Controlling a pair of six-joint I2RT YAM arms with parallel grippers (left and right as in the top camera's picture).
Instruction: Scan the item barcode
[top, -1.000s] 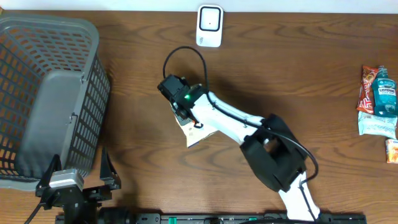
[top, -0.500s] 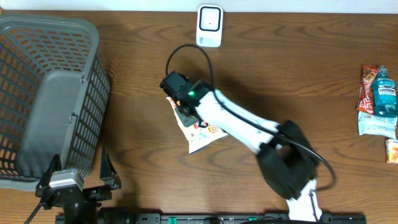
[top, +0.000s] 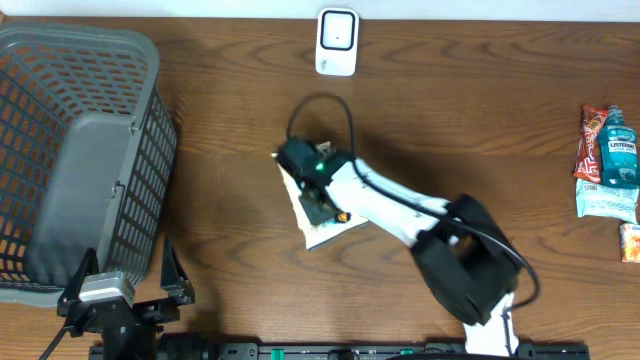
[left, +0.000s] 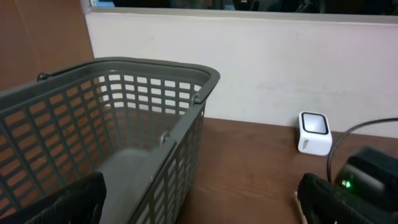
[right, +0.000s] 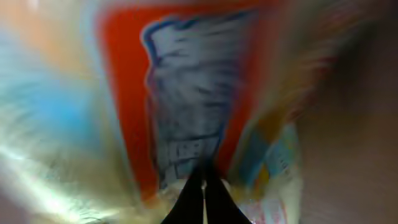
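Note:
The item, a snack packet (top: 322, 233), hangs just above the table's middle with its pale side up in the overhead view. My right gripper (top: 322, 205) is shut on its edge. In the right wrist view the packet (right: 186, 93) fills the frame as a blurred orange-red panel, and the gripper (right: 203, 190) pinches it with its black fingertips together. The white barcode scanner (top: 337, 42) stands at the table's far edge and also shows in the left wrist view (left: 313, 132). My left gripper (top: 124, 288) rests open at the near left, and nothing lies inside that gripper (left: 199, 208).
A grey mesh basket (top: 150, 170) takes up the left side, its rim (left: 155, 65) close ahead of the left gripper. At the far right lie a mouthwash bottle (top: 620, 150), a red snack pack (top: 592, 140) and a small orange box (top: 630, 242).
The right arm has shifted right and a little nearer with the packet. The packet has turned, so its printed face no longer shows from above. The left arm has not moved.

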